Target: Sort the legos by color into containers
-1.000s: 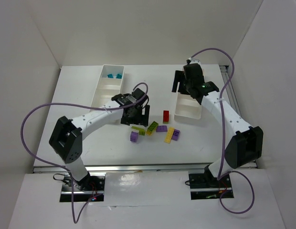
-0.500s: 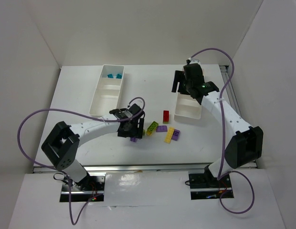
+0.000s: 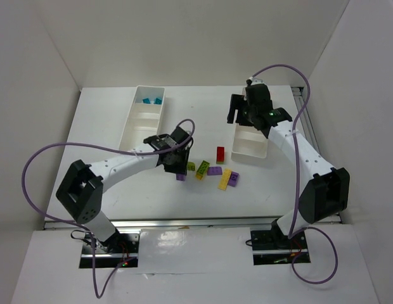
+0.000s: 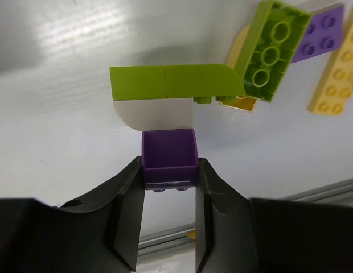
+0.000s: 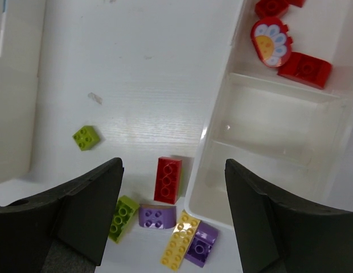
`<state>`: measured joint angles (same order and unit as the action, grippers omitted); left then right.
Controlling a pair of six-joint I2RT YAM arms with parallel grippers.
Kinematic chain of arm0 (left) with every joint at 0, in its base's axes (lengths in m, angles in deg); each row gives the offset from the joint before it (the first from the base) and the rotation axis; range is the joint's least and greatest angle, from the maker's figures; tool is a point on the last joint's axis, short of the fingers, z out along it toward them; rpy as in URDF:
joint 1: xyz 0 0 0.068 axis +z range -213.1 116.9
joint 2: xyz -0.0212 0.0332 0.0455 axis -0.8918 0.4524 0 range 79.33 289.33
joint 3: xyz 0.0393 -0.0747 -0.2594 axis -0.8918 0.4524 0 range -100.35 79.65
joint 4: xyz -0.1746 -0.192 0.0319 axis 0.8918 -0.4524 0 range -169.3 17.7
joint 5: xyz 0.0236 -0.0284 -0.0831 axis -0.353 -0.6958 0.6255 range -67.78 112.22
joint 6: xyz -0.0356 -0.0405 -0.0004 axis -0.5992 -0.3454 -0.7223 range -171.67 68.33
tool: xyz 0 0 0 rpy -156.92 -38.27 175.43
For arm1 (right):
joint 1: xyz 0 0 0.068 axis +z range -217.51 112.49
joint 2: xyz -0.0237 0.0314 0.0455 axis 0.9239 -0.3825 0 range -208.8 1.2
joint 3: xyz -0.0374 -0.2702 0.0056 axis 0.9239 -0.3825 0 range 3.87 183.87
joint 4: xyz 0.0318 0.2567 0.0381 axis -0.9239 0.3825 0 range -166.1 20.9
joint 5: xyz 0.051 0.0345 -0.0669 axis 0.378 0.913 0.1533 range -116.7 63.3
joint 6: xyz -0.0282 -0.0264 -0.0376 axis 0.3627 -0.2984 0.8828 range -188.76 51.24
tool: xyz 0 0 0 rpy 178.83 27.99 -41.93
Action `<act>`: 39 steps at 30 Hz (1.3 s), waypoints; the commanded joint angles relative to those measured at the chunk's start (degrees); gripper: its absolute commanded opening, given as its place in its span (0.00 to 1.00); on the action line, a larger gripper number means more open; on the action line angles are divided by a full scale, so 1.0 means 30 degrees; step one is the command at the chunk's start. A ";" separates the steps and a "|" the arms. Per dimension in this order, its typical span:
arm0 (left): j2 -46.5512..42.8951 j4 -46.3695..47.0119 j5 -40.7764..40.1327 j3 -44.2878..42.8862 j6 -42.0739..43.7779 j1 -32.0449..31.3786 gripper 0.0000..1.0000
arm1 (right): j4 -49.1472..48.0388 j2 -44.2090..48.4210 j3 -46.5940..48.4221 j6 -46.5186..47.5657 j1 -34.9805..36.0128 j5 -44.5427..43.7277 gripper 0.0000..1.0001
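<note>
My left gripper (image 4: 169, 168) is shut on a small purple brick (image 4: 168, 154), studs facing away from the camera, just in front of a lime green curved piece (image 4: 176, 81). In the top view this gripper (image 3: 177, 164) sits left of the loose legos: a red brick (image 3: 220, 154), a lime brick (image 3: 202, 169), purple pieces (image 3: 214, 170) and a yellow brick (image 3: 225, 178). My right gripper (image 5: 172, 170) hangs open and empty by the right tray. That tray's far compartment holds red pieces (image 5: 304, 69). The left tray (image 3: 144, 120) holds teal pieces (image 3: 151, 100).
A small lime brick (image 5: 86, 137) lies apart, left of the pile. The right tray's (image 3: 250, 144) two nearer compartments show nothing in them. A flower-printed red piece (image 5: 269, 42) lies with the red ones. Purple cables loop over both arms.
My left gripper came down from open beside the pile and closed on the purple brick. The right arm has not moved.
</note>
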<state>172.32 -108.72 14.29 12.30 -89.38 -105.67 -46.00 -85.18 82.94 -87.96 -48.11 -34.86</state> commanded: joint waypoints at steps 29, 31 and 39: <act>-0.4630 0.4202 0.7739 -0.2364 1.0636 0.3642 0.00 | -0.2769 -0.3926 0.1066 -0.2447 0.1149 1.9538 0.92; -0.4630 0.4202 0.7944 -0.2364 1.0638 0.3816 0.00 | -0.2770 -0.4133 0.1066 -0.2273 0.1325 1.9713 0.86; -0.4630 0.4202 0.8354 -0.2364 1.0638 0.3818 0.00 | -0.3500 -0.4661 0.1066 -0.2503 0.1854 2.0327 0.60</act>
<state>160.46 -98.99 37.61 5.08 -59.00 -94.59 -52.92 -98.54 86.05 -94.87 -43.26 23.61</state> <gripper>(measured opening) 0.437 0.635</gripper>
